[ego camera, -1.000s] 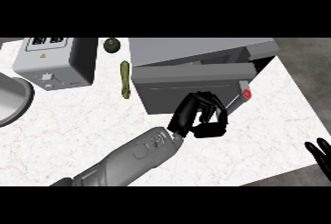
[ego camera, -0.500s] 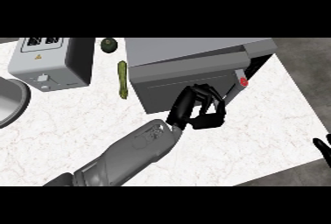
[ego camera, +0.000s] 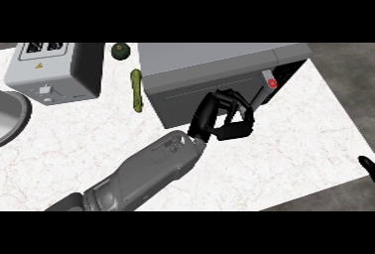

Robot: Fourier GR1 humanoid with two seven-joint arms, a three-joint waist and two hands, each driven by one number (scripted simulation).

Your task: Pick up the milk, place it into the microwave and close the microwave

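The grey forearm ends in the left hand (ego camera: 223,118), black fingers curled and empty, pressed against the dark grey door of the boxy grey microwave (ego camera: 212,74) just beyond it. The door stands nearly shut. The milk cannot be seen. Only a black fingertip of the right hand (ego camera: 365,164) shows, far right; its state cannot be told. Left of the hand lies a long green cucumber (ego camera: 136,90), with a grey toaster (ego camera: 51,69) farther left.

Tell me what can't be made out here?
- Milk: not visible in the head view; whether it sits inside the microwave cannot be told, as door and left hand block the opening.
- Right hand: cut off by the right edge, only a tip shows.
- Bowl: cut by the left edge.
- Dark round item: too small to identify.
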